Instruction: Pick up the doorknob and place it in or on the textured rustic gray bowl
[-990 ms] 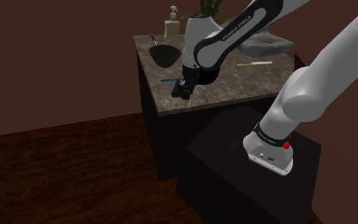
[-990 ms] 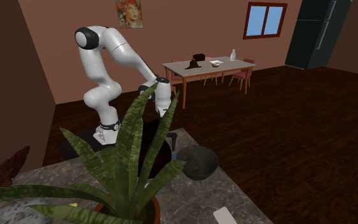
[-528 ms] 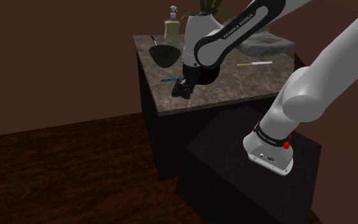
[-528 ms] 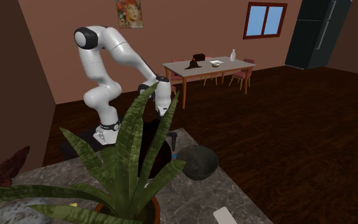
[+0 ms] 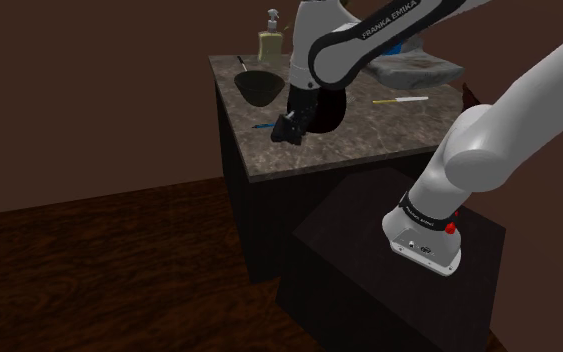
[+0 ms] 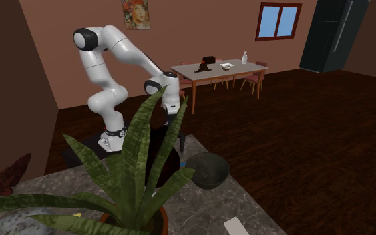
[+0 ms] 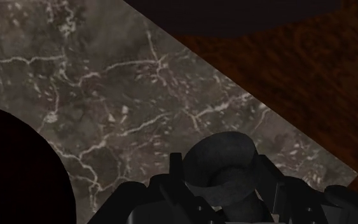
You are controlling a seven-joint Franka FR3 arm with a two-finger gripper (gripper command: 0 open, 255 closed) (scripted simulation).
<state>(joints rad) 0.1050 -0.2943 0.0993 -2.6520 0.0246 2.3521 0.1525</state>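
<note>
Doorknob (image 7: 225, 167): dark grey and rounded, sitting between the jaws, which are gripping it from both sides and hanging near the table (image 5: 369, 135) edge, seemingly just clear of the marbled top. Bowl (image 5: 249, 92): dark, standing on the same table and lying near the jaws toward the shoulder view's upper left, so the carry is likely heading that way. Its hollow is showing too dark to tell any contents.

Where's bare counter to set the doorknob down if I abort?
Bare marble runs along the counter's near edge, from the gripper, holding the doorknob, to below the pale stick. The back is crowded: bowl, bottle, plant. A blue pen lies by the gripper.
</note>
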